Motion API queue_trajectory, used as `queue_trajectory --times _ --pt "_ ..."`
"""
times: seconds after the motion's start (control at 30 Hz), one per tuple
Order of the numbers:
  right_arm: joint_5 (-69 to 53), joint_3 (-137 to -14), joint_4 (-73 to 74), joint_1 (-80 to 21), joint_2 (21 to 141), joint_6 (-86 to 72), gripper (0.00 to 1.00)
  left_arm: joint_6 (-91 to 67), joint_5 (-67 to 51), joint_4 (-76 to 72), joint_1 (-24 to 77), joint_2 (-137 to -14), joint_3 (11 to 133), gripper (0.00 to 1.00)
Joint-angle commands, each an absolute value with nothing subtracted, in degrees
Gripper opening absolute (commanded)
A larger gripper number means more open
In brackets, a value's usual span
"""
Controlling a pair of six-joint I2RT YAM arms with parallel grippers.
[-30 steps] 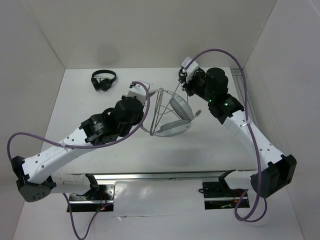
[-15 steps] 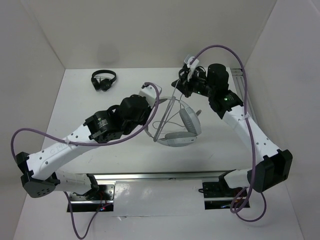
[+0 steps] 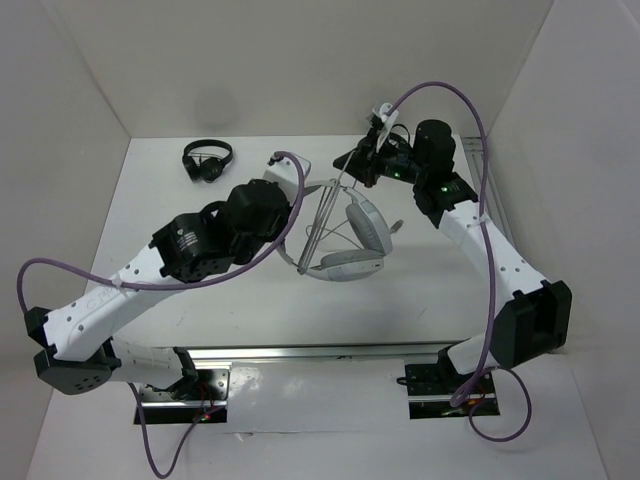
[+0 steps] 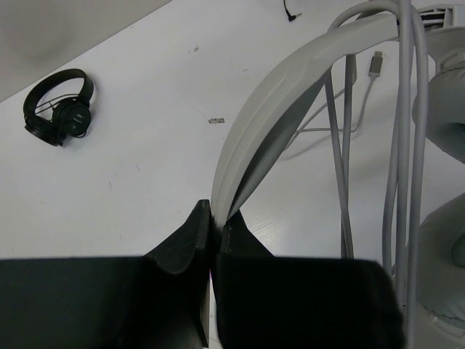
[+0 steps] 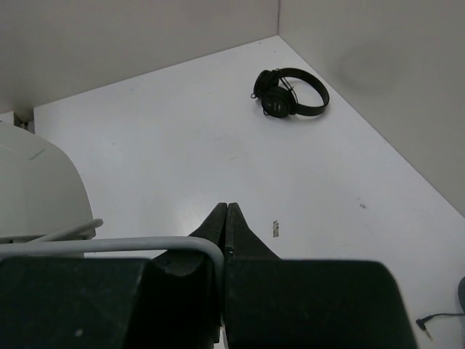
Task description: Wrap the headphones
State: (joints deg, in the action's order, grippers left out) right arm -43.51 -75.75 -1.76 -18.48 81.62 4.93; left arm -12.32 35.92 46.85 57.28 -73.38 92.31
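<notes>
1. Two tools hold the large white and light-grey over-ear headphones [image 3: 350,262] at the middle of the white tabletop [image 3: 430,300].
2. At the headphones' left side, the left tool [image 4: 212,218] is clamped on the wide grey headband [image 4: 269,109].
3. Behind the headphones, the right tool [image 5: 226,207] is pinched shut on the thin grey cable [image 5: 109,243]; strands run down to the earcups.
4. Well apart, left-rear of the headphones, lie small black headphones [image 3: 207,160].

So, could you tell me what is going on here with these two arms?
The white headphones are mid-wrap. The left tool is shut on their headband, and the right tool is shut on the grey cable. Several strands loop over the headband. A small black headset lies apart at the far left.
</notes>
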Motion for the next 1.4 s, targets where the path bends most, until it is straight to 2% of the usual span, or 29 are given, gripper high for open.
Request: queue_trajectory --times 0.0,0.2,0.3,0.33,0.4,0.43,0.5,0.53,0.67,0.8,0.93,1.03,1.2,1.37 --pt "-27.41 -79.80 -11.08 -11.34 85.69 1.85 0.00 -9.40 24.97 58.73 60.38 -68.47 93.34 0.00" --pt "-35.76 -79.20 -13.00 -11.34 89.30 -0.08 0.04 -10.63 23.12 50.11 60.38 -63.03 95.44 0.00" --pt "-36.83 -77.52 -16.69 -12.74 91.13 -3.33 0.05 -12.29 25.92 48.52 60.38 -62.49 98.51 0.00" --pt "-36.22 -76.91 -18.96 -13.70 92.01 -3.86 0.07 -13.87 30.28 48.52 60.38 -63.36 101.57 0.00" --pt "-35.33 -74.19 -22.83 -16.59 93.67 -6.67 0.12 -15.64 31.11 51.67 60.38 -64.42 105.54 0.00" --pt "-36.20 -73.14 -28.33 -17.39 94.56 -8.25 0.18 -15.64 31.11 52.20 60.38 -64.95 108.95 0.00" --pt "-38.49 -70.06 -35.56 -19.85 98.50 -15.09 0.21 -16.35 32.07 52.73 60.38 -65.65 111.52 0.00" --pt "-39.80 -69.35 -43.43 -20.82 100.27 -20.16 0.27 -17.13 34.17 52.73 60.38 -66.44 113.88 0.00" --pt "-39.91 -71.26 -57.35 -26.09 111.25 -28.97 0.27 -20.56 41.98 55.37 60.38 -70.39 122.57 0.00" --pt "-39.90 -74.44 -61.51 -29.79 120.04 -32.34 0.18 -20.57 50.88 50.99 58.55 -72.50 123.40 0.00" --pt "-39.11 -70.06 -62.84 -31.20 119.28 -32.26 0.13 -17.58 54.66 45.18 50.73 -76.80 127.24 0.00" --pt "-39.11 -61.90 -65.73 -31.73 115.34 -31.64 0.00 -16.61 51.95 46.22 43.79 -81.11 131.64 0.00" --pt "-36.39 -45.22 -67.33 -34.27 104.87 -28.41 0.00 -19.94 44.93 47.72 31.24 -88.31 133.24 0.00" --pt "-35.41 -37.36 -52.35 -45.07 89.17 -18.56 0.00 -27.59 37.80 50.00 21.02 -95.61 132.46 0.00"
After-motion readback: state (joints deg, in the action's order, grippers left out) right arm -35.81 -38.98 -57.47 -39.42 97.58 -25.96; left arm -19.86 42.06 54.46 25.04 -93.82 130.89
